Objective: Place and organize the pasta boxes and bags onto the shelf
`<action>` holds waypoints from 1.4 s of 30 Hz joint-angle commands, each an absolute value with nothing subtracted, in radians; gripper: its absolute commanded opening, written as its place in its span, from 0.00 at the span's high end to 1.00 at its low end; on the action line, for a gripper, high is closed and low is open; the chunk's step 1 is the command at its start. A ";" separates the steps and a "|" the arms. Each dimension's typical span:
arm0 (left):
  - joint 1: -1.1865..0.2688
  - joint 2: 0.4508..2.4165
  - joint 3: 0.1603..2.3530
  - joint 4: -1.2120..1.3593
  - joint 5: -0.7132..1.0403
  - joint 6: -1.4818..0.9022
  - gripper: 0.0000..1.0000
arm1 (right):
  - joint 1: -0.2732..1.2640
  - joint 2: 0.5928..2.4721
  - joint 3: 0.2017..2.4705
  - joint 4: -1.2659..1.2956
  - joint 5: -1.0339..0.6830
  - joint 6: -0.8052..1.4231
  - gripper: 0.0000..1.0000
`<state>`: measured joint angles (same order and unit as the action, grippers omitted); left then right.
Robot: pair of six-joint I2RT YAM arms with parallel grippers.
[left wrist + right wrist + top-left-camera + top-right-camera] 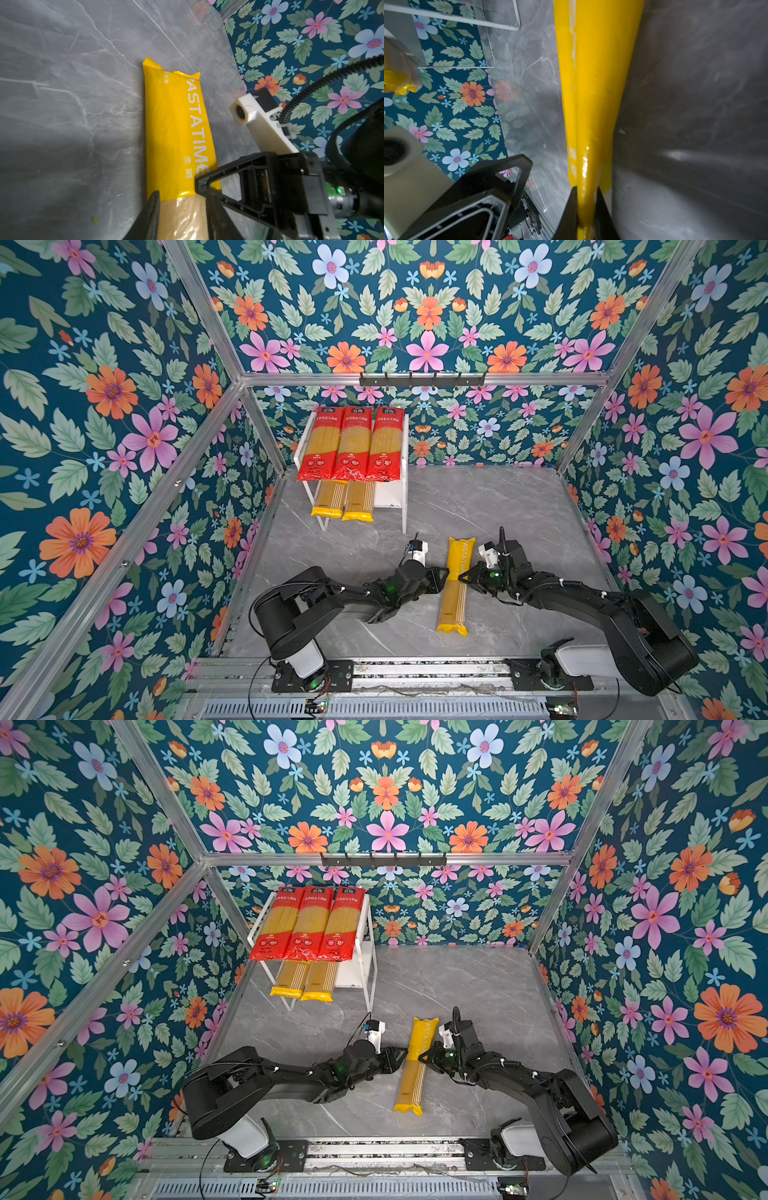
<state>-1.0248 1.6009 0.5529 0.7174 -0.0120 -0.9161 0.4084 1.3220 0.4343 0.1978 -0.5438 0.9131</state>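
Note:
A yellow PASTATIME pack [454,601] [410,1085] lies lengthwise on the grey table between my two grippers. My left gripper [445,576] [182,207] is part open across the pack's width where the yellow print meets the clear window [180,220]. From the other side, my right gripper [464,578] [585,193] is shut on the pack's edge [596,83]. The shelf [390,497] [353,973] stands at the back left. Three red packs [353,443] lie side by side on its top board. Two yellow packs [330,499] [359,502] stick out from the left and middle of its lower board.
A black hook rail [422,379] hangs on the back frame bar. Flowered walls and aluminium posts [266,435] close in the table on three sides. A metal base rail [415,668] carrying both arms runs along the front edge.

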 commanded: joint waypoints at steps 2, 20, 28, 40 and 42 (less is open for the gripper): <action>-1.024 1.505 0.504 0.706 -0.070 -0.868 0.60 | 0.407 1.267 0.467 0.286 -0.532 0.959 0.97; -1.028 1.224 0.275 0.967 -0.166 -0.842 0.48 | 0.409 0.992 0.451 0.483 -0.316 0.816 1.00; -1.079 1.288 0.238 1.195 -0.147 -0.937 0.30 | 0.410 0.995 0.437 0.754 -0.220 0.924 1.00; -1.129 1.537 0.197 1.645 -0.212 -1.126 0.17 | 0.570 1.031 0.446 1.029 0.010 1.032 1.00; -1.142 1.544 0.208 1.646 -0.220 -1.123 0.17 | 0.596 1.054 0.446 1.073 0.035 1.044 1.00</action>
<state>-1.1316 1.5360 0.1978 1.5417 -0.2005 -1.1011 0.5755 1.0424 0.4412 0.8139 -0.0620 1.0187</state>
